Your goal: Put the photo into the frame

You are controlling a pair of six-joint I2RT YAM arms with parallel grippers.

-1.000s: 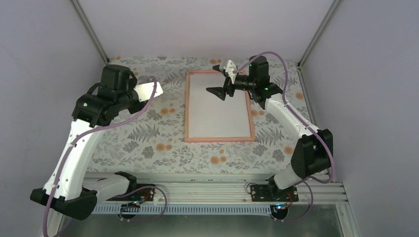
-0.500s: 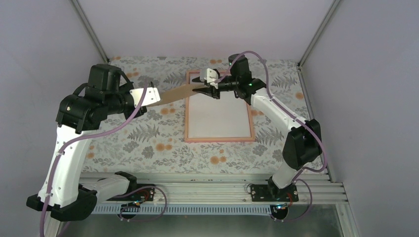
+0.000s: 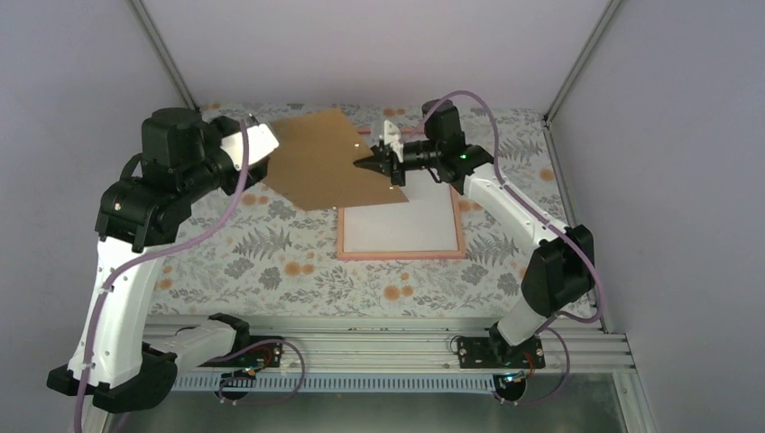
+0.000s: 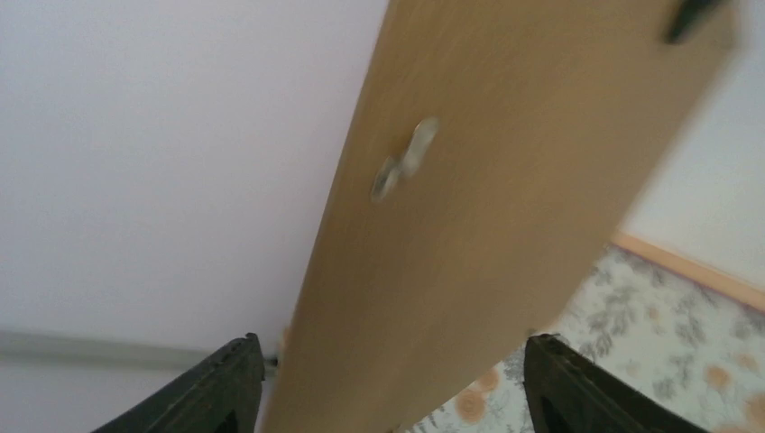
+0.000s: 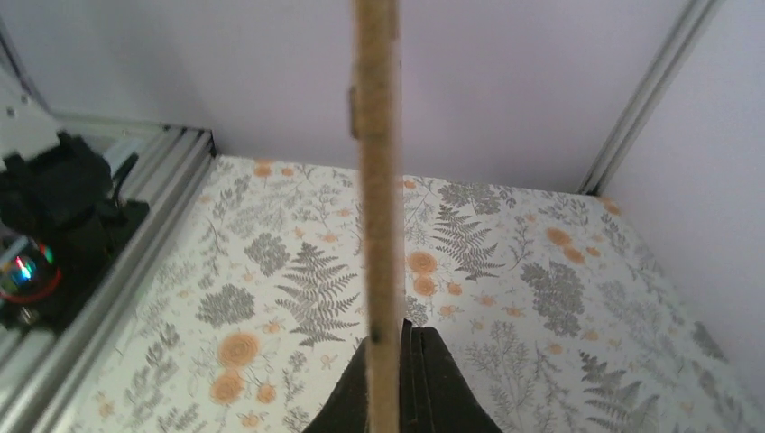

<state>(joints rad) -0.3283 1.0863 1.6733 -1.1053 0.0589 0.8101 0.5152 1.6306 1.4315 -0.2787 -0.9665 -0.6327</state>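
Note:
A brown cardboard backing sheet [image 3: 325, 158] hangs tilted in the air over the back left of the table. My right gripper [image 3: 374, 165] is shut on its right edge. The right wrist view shows the sheet edge-on [image 5: 377, 180] between the closed jaws of the right gripper [image 5: 394, 338]. My left gripper [image 3: 262, 144] is at the sheet's left edge. Its jaws stand open on either side of the sheet [image 4: 469, 225] with a gap at each side. The pink frame [image 3: 401, 255] lies flat on the table, with a white board [image 3: 406, 221] inside it. The photo is out of view.
A floral cloth [image 3: 271, 262] covers the table. An aluminium rail [image 3: 388, 347] with both arm bases runs along the near edge. Grey enclosure walls stand close on the left, back and right.
The right gripper came over to the sheet and shut on its right edge. The left gripper opened off it. The sheet swung up from edge-on to a broad tilted face above the frame's top.

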